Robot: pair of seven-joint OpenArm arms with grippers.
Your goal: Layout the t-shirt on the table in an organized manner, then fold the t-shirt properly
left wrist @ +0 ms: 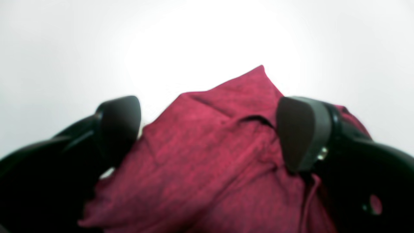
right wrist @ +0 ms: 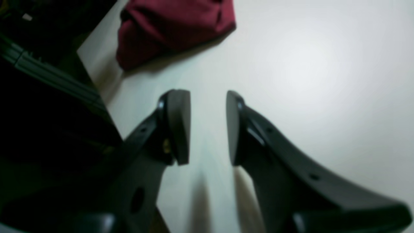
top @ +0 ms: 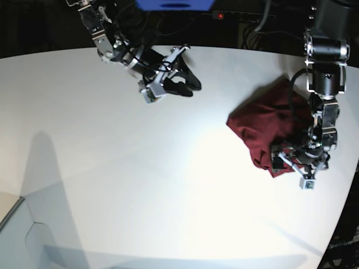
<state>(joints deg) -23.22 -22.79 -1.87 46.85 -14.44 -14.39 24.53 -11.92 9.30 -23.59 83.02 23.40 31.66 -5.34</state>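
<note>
the base view looks down from high above the table, taking in both arms and the whole white top. the left wrist view sits just behind the left gripper, very close, facing along its parted fingers onto the t-shirt. the right wrist view sits behind the right gripper, near the tabletop, facing across bare white toward the cloth's edge. all three views share the t-shirt and the table.
</note>
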